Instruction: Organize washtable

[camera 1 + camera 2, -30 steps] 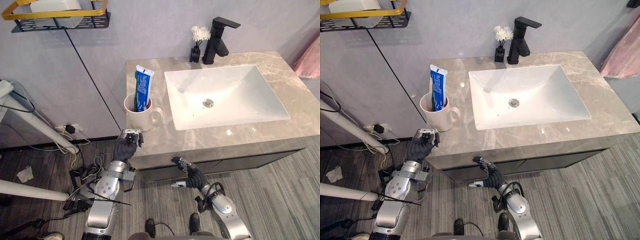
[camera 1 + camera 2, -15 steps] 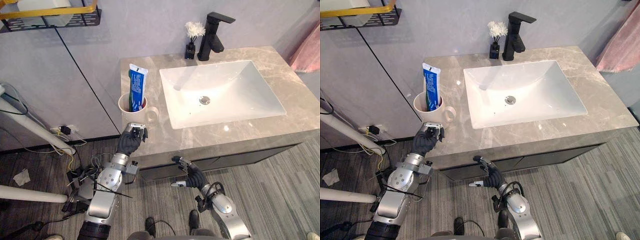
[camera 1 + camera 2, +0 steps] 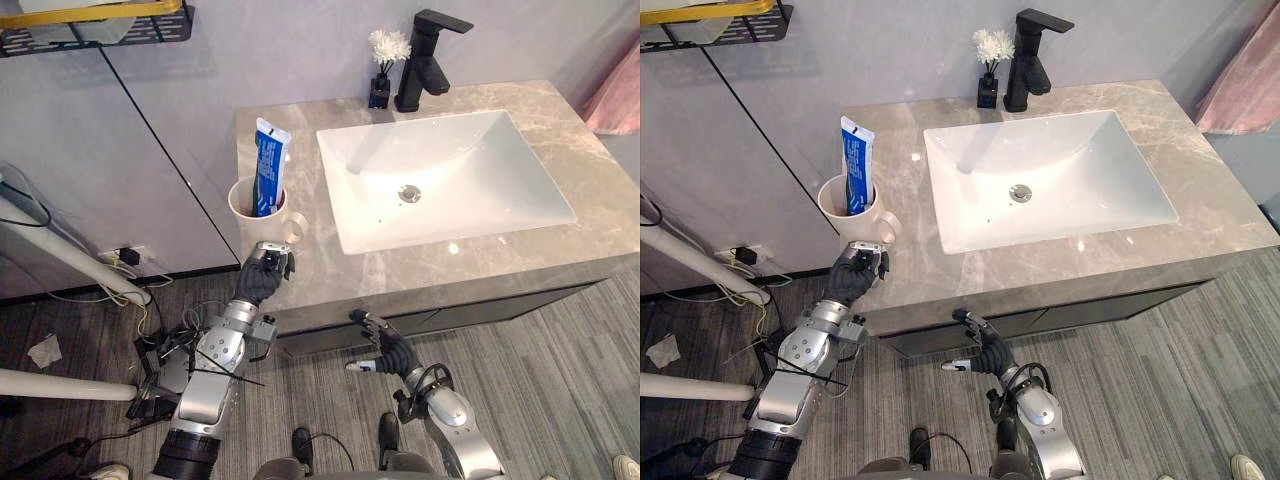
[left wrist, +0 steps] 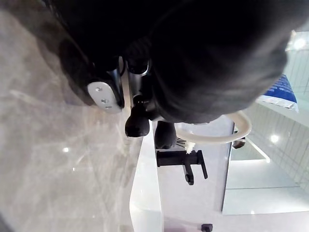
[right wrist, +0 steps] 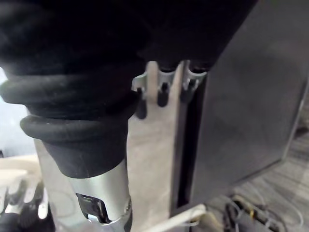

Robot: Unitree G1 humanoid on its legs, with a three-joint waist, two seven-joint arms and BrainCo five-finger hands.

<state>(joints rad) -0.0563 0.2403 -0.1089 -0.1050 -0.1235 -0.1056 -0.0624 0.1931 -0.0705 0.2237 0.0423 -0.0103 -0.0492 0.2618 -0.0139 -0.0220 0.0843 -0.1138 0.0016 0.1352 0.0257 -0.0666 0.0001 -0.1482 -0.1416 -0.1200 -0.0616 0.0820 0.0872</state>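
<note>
A white mug [image 3: 254, 226] is standing at the left end of the grey marble countertop [image 3: 480, 255], close to its near edge, and a blue toothpaste tube [image 3: 268, 165] is sticking upright out of it. The mug's handle [image 3: 296, 228] is pointing to the right. The left hand [image 3: 262, 280] is hovering at the near left corner of the counter, just near of the mug, with its fingers curling inward around nothing that can be seen. The right hand [image 3: 385, 345] is hanging lower, in front of the dark cabinet front [image 3: 500, 305] under the counter, its fingers loosely spread and gripping nothing. To the right of the mug a white rectangular sink [image 3: 450, 160] is taking up the middle of the counter. At the far edge a black faucet [image 3: 428, 62] is standing behind the sink, with a small dark vase [image 3: 380, 92] of white flowers just to its left. A black and yellow wall shelf [image 3: 90, 20] is hanging at the far left.
</note>
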